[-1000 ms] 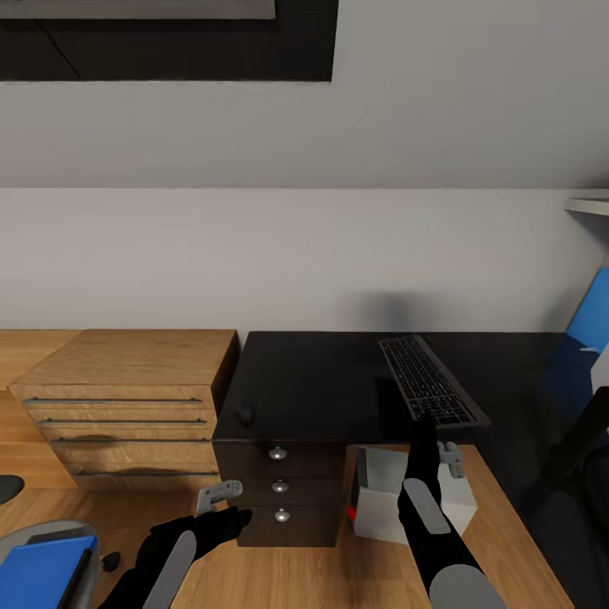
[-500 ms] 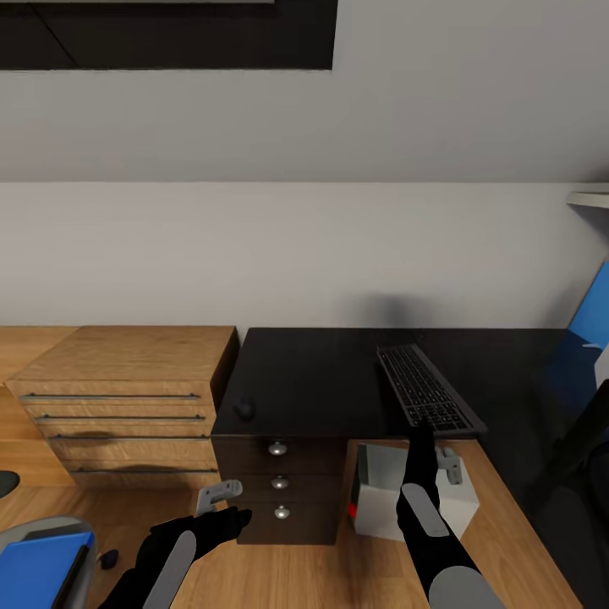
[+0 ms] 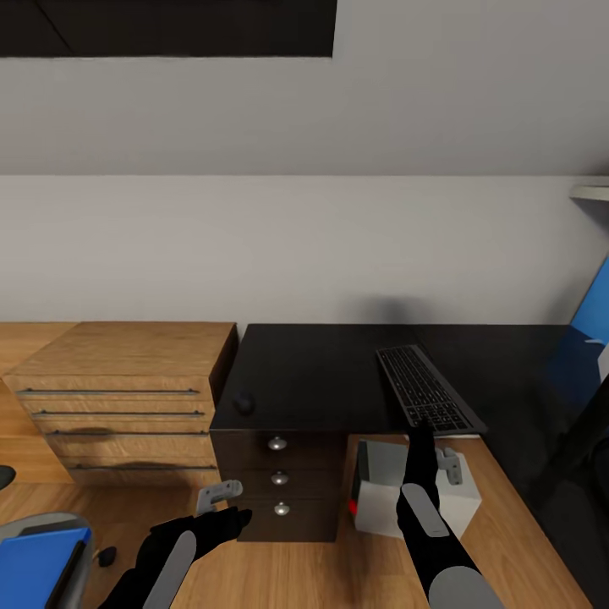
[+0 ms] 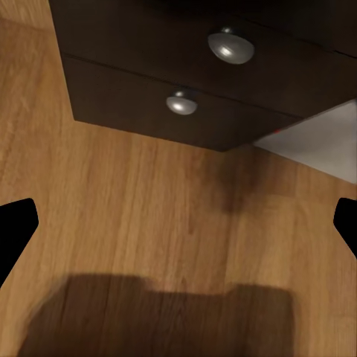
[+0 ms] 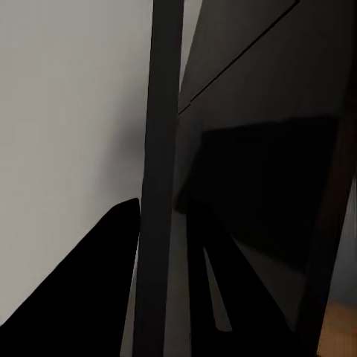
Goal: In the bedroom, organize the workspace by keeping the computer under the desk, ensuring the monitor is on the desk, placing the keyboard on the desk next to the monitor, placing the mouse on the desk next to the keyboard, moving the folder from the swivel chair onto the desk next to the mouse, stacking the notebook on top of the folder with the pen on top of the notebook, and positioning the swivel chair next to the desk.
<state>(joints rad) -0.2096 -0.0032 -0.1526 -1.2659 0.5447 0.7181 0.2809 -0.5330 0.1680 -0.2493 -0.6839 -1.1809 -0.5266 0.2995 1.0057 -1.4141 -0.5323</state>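
The right end effector (image 3: 420,423) is holding the keyboard (image 3: 425,387) by its near end, its fingers closed on that edge as far as the head view shows. Over the last second the keyboard has been coming down and a little inward on the bench (image 3: 313,372); it is now held almost flat just above the glossy black top with only its near end overhanging the front edge. That suggests the placing step is nearly done, and what is remaining is to lower it onto the top and let go, though I cannot see a monitor to judge whether the spot is next to one. The whole picture has also been sliding slightly, so the head camera is moving too.

The left end effector (image 3: 222,493) is hanging open and empty, just in front of the dark drawers (image 3: 279,482) with their round silver knobs. The mouse (image 3: 244,404) is sitting near the bench's left front corner, well apart from the keyboard. The computer (image 3: 385,495) is standing on the floor under the bench, just beside the right forearm. The blue folder (image 3: 34,568) is lying on the chair (image 3: 38,529) at the lower left corner.
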